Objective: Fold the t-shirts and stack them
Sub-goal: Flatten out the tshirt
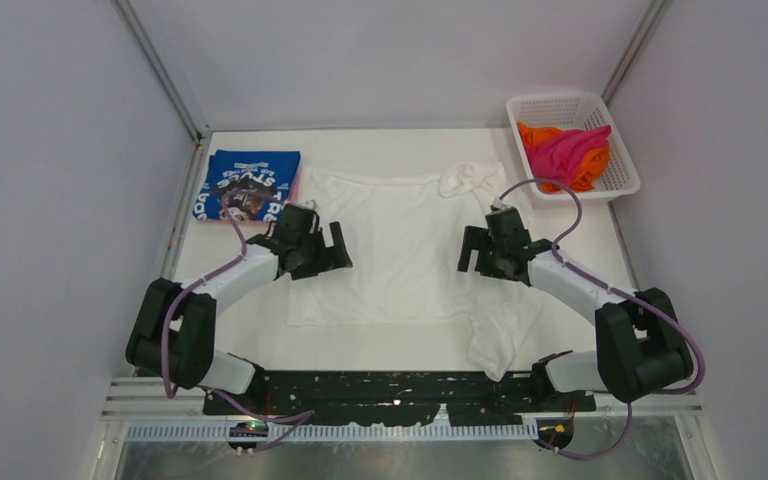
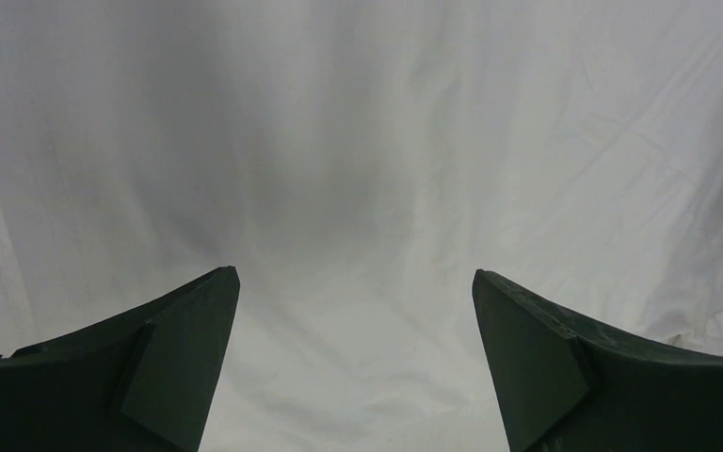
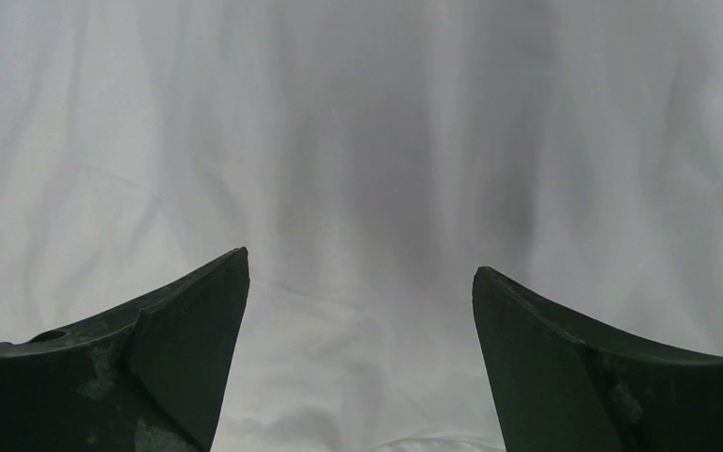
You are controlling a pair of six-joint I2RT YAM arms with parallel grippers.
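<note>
Tools are both gaping wide, gripping nothing: left tool (image 1: 326, 240) and right tool (image 1: 474, 248) are hanging over opposite sides of the white cloth t-shirt (image 1: 400, 260) lying spread mid-bench (image 1: 380, 345). Wrist cams are showing only wrinkled cloth. Overhead is also catching the folded blue printed t-shirt (image 1: 250, 185) far-left and the magenta and orange shirts (image 1: 560, 155) in the white plastic mesh basket (image 1: 620, 180).
</note>
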